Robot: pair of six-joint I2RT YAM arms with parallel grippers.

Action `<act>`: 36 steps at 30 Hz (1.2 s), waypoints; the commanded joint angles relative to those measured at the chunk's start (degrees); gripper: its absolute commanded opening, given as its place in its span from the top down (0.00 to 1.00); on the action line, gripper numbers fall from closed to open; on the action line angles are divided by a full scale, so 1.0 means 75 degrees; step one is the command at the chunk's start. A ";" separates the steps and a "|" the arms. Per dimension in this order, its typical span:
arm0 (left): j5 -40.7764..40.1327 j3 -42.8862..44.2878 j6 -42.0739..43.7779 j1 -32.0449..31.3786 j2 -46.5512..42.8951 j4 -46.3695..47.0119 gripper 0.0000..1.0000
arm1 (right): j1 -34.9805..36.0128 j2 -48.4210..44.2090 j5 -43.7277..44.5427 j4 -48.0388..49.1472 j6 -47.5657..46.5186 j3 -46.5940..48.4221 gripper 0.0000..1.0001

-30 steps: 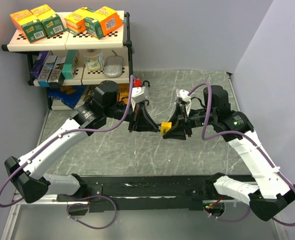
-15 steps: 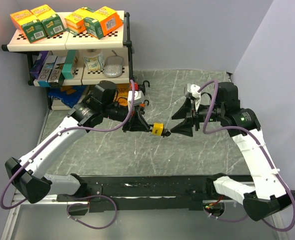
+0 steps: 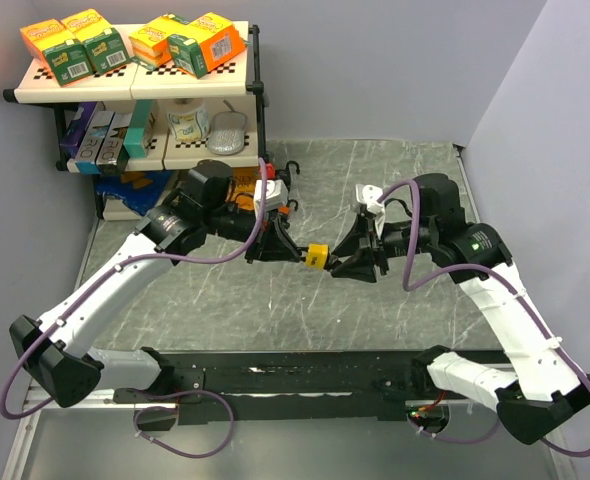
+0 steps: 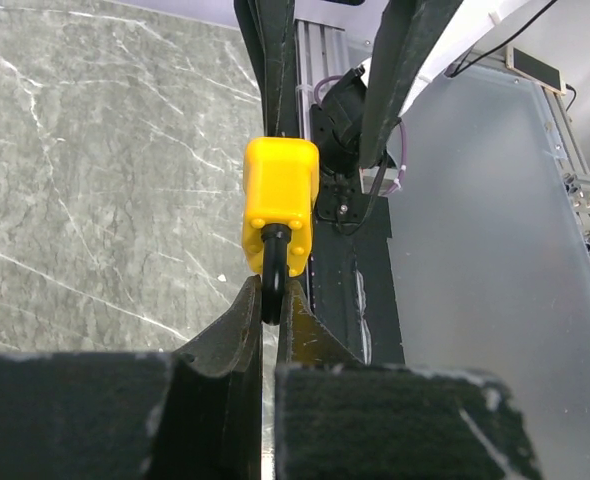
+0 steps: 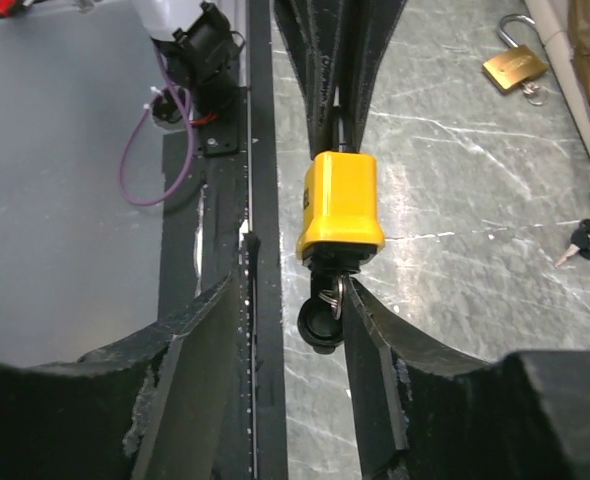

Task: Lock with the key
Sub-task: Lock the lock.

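A yellow padlock (image 3: 317,257) hangs in the air above the middle of the table. My left gripper (image 3: 297,255) is shut on its black shackle (image 4: 272,290), with the lock body (image 4: 280,205) pointing away from the fingers. A black-headed key (image 5: 322,315) on a small ring sticks out of the lock's bottom end (image 5: 341,200). My right gripper (image 5: 293,290) is open around that key. Its right finger (image 5: 360,305) touches the key ring, and its left finger (image 5: 220,310) stands well apart from it.
A brass padlock (image 5: 515,68) and a bunch of dark keys (image 5: 585,240) lie on the marble table. A shelf (image 3: 135,90) with boxes stands at the back left. A black rail (image 3: 295,375) runs along the near edge.
The right gripper pulled back and widened, then returned to the key with its jaws narrower. The left gripper stayed shut on the shackle and shifted the lock slightly left.
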 commanded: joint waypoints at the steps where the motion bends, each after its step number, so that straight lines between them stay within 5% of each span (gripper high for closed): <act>1: 0.0483 -0.0047 -0.0063 -0.0013 -0.0419 0.0628 0.99 | 0.0096 0.0014 0.0308 0.0391 0.0019 0.0040 0.50; 9: 0.0507 -0.0176 0.0137 -0.0013 -0.0594 0.0487 0.99 | 0.0096 -0.0009 0.0426 0.0368 0.0007 -0.0054 0.68; 21: 0.0530 -0.0188 0.0207 -0.0013 -0.0630 0.0441 0.99 | 0.0283 0.0202 0.0309 0.0520 0.0171 0.0040 0.71; 24: 0.0554 -0.0152 0.0265 -0.0013 -0.0630 0.0359 0.99 | 0.0354 0.0190 0.0355 0.0509 0.0136 -0.0030 0.77; 28: 0.0507 -0.0199 0.0266 -0.0002 -0.0677 0.0336 0.99 | 0.0377 0.0214 0.0426 0.0392 0.0043 -0.0019 0.99; 36: 0.0788 -0.0223 0.0369 0.0666 -0.0689 0.0137 0.99 | 0.0214 0.0073 0.0695 -0.0089 -0.0321 -0.0042 1.00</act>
